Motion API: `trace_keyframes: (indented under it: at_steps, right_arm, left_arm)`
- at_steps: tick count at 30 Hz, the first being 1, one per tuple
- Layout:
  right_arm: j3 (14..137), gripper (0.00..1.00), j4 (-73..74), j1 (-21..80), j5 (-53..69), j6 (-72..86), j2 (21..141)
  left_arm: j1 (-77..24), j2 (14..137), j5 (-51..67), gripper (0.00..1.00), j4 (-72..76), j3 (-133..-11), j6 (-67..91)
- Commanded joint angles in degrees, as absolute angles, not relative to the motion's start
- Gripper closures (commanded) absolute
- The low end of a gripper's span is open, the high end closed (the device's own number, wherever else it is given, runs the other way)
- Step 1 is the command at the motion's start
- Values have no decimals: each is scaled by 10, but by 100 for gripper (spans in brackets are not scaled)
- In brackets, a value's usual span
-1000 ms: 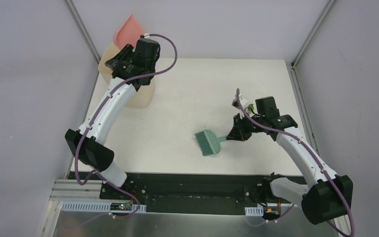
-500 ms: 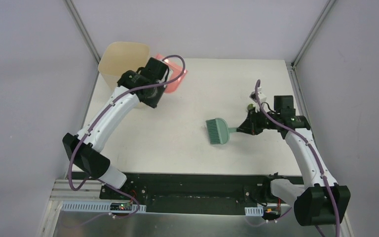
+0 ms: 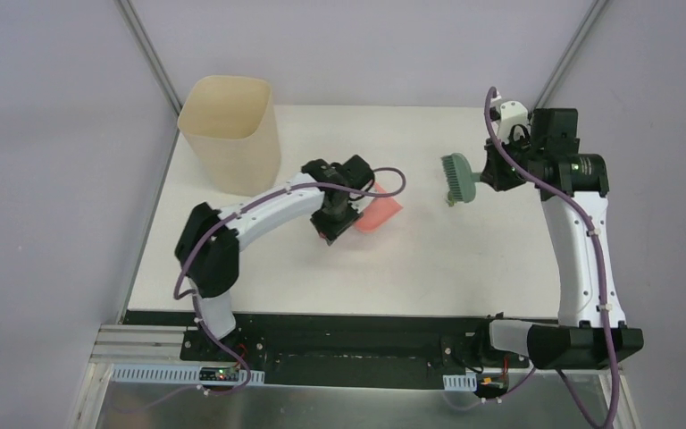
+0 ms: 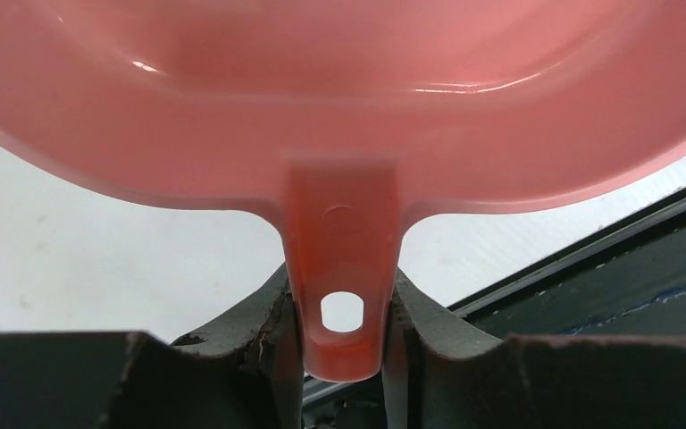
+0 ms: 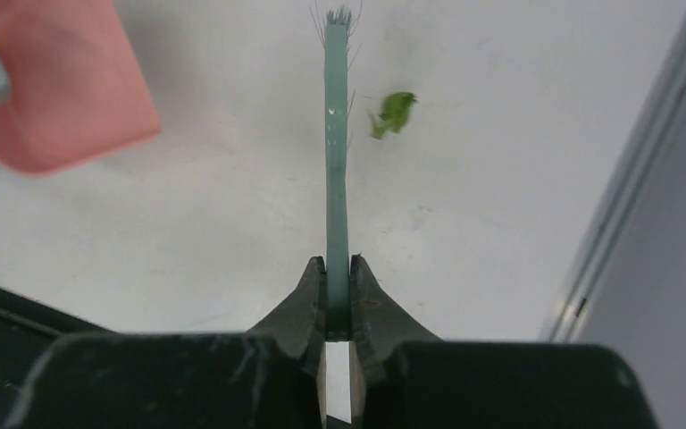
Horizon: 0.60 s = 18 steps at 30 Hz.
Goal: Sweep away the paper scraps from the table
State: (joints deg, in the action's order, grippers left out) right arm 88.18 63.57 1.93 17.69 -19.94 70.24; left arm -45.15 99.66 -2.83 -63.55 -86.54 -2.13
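One green paper scrap (image 5: 393, 113) lies on the white table (image 3: 304, 259), just right of the brush tip in the right wrist view; no other scraps show. My left gripper (image 3: 338, 217) is shut on the handle (image 4: 342, 299) of the pink dustpan (image 3: 380, 213), held low over the table's middle with its pan pointing right. My right gripper (image 3: 491, 172) is shut on the handle of the teal hand brush (image 3: 456, 179), held at the back right with the bristles to the left. The brush (image 5: 336, 161) shows edge-on and the dustpan (image 5: 54, 89) at upper left.
The tall cream bin (image 3: 230, 134) stands at the table's back left corner. A metal frame post (image 3: 549, 80) runs along the table's right edge, close to my right arm. The black front edge (image 3: 322, 322) borders the near side.
My left arm swung the dustpan from over the bin down to the middle of the table. My right arm carried the brush from the middle front to the back right.
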Motion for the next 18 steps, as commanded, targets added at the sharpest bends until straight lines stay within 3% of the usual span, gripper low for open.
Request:
trace_keyframes:
  at_steps: [1, 10, 18]
  right_arm:
    - [940, 100, 638, 10, -4, -242, 766]
    - [963, 100, 560, 1, -89, -248, 892]
    - [994, 100, 550, -25, -60, -220, 946]
  left_arm:
    - [-495, 1086, 25, 100, -617, -930, -12]
    - [-499, 1134, 101, 98, -465, -866, 29]
    - [-499, 1144, 126, 81, -379, -813, 37]
